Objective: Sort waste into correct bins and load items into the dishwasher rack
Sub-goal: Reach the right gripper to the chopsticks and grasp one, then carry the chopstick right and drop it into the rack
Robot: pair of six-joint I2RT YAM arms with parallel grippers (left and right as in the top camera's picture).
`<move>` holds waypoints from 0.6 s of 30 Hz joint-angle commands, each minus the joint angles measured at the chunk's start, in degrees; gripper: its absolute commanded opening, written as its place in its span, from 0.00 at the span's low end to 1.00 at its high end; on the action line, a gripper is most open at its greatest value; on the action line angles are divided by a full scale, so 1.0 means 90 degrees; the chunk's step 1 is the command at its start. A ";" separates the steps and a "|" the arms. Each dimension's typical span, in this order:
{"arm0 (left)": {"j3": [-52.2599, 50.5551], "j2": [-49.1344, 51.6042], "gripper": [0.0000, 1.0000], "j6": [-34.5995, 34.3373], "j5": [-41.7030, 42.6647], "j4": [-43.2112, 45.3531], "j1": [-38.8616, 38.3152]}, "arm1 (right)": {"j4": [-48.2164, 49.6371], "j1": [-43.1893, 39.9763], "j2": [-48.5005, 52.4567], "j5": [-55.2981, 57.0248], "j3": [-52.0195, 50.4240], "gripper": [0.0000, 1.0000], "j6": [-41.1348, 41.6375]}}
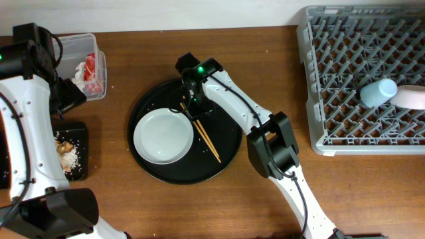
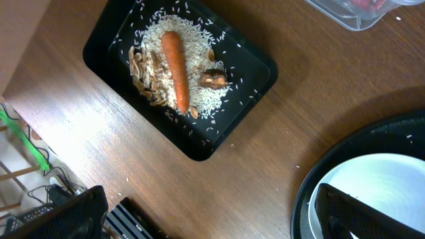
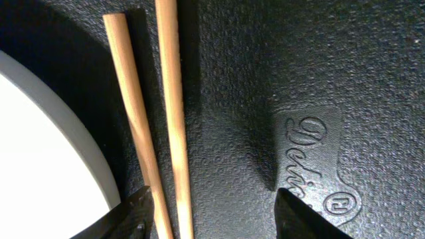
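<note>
The wooden chopsticks (image 3: pixel 171 119) lie side by side on the round black tray (image 1: pixel 226 149), next to the white bowl (image 1: pixel 163 136). My right gripper (image 3: pixel 212 222) is low over them and open. Both sticks lie between its fingers, close to the left fingertip (image 3: pixel 129 216). The flat black bin (image 2: pixel 259 66) holds the orange carrot (image 2: pixel 176 70) on a heap of rice (image 2: pixel 199 93) with brown bits. My left gripper (image 2: pixel 212 222) hangs wide open and empty above the bare table between that bin and the bowl (image 2: pixel 378 186). The clear tub (image 1: pixel 83 63) holds the red wrapper (image 1: pixel 91 70) and a white tissue. The blue cup (image 1: pixel 378 91) lies in the grey rack (image 1: pixel 345 143).
A pale dish (image 1: pixel 412 98) sits at the rack's right edge beside the cup. Loose rice grains are scattered on the wood around the flat bin. Cables and a green strap (image 2: pixel 26 143) hang past the table's left edge.
</note>
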 commanded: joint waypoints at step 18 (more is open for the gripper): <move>0.0017 -0.0083 0.99 -0.0075 -0.0022 -0.0005 0.0027 | 0.0243 0.0010 0.0046 0.0551 -0.0549 0.12 0.0070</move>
